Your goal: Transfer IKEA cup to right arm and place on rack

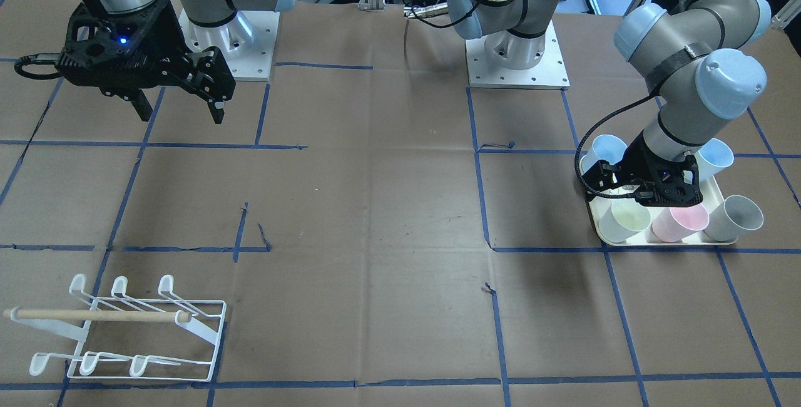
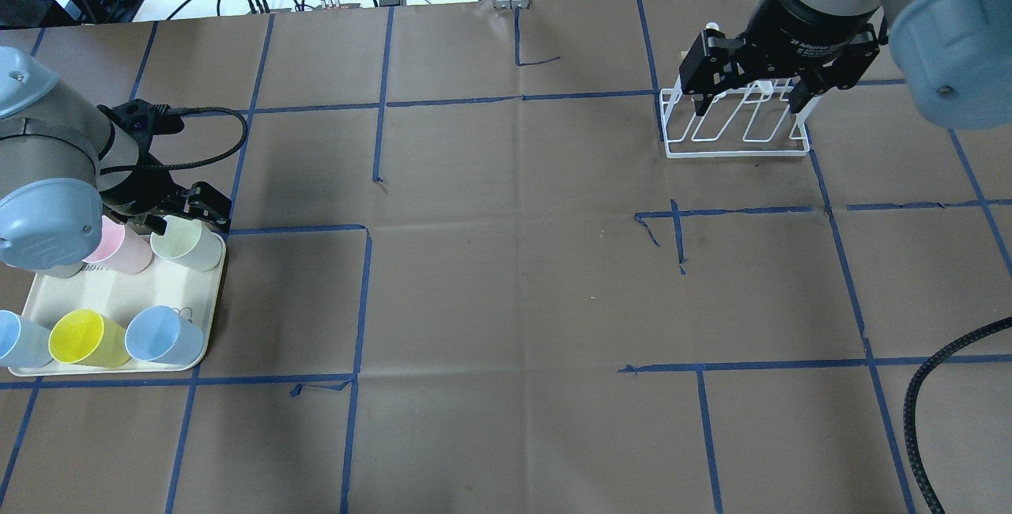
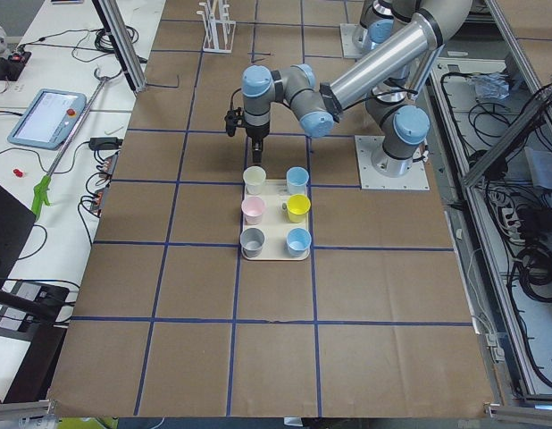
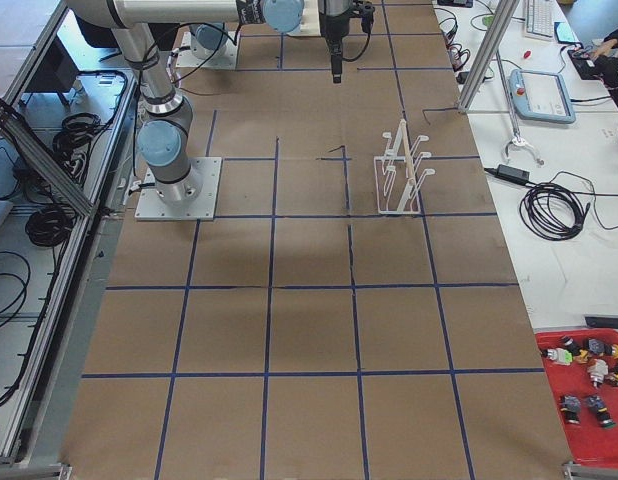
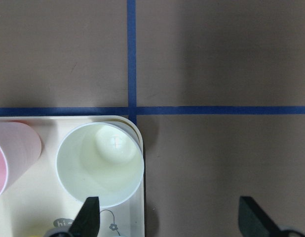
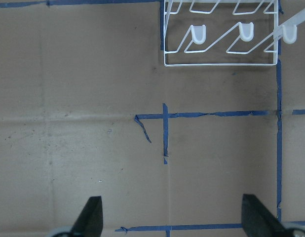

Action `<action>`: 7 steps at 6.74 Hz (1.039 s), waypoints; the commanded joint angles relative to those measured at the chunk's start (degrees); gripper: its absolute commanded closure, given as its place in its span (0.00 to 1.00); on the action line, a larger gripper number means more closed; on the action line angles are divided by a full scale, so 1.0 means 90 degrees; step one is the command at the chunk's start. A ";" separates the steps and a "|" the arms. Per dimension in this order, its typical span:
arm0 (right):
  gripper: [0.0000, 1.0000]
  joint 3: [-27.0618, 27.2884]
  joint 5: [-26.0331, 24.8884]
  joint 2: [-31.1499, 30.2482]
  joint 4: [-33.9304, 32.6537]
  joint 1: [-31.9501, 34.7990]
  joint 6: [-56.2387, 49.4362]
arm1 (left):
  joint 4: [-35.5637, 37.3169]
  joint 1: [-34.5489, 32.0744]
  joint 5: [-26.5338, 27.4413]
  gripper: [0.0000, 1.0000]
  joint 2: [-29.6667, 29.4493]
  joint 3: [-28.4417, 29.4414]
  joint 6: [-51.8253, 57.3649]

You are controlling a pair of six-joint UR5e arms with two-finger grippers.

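Several IKEA cups lie on a cream tray (image 2: 162,286). My left gripper (image 5: 172,219) is open above the tray's corner. One fingertip (image 5: 88,215) overlaps the rim of a pale green cup (image 5: 100,163) (image 2: 188,242), and the other hangs over bare table beside the tray. It holds nothing. The right arm's gripper (image 2: 749,103) (image 1: 181,113) is open and empty, high over bare table near the white wire rack (image 2: 735,133) (image 1: 125,332). In the right wrist view the rack (image 6: 219,39) sits at the top edge, beyond the gripper (image 6: 172,219).
Also on the tray are a pink cup (image 2: 122,249), a yellow cup (image 2: 87,338), two blue cups (image 2: 162,336) and a grey cup (image 1: 735,218). A wooden dowel (image 1: 94,315) lies across the rack. Brown paper with blue tape lines covers the table between tray and rack.
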 commanded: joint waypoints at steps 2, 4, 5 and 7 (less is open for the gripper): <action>0.00 0.0058 -0.0009 0.0003 -0.0525 0.0000 0.0008 | 0.0537 0.0019 0.0007 0.00 -0.0381 -0.0039 0.0201; 0.00 0.0058 0.0001 0.0061 -0.0526 0.0000 0.0008 | 0.1132 0.0019 0.0017 0.00 -0.0781 -0.0058 0.0201; 0.00 0.0058 0.0001 0.0071 -0.0564 0.0000 0.0008 | 0.1134 0.0067 0.0084 0.00 -0.0763 -0.0058 0.0191; 0.00 0.0087 0.0011 0.0081 -0.0886 0.0010 0.0017 | 0.1066 0.0068 0.0270 0.24 -0.0657 -0.0048 0.0104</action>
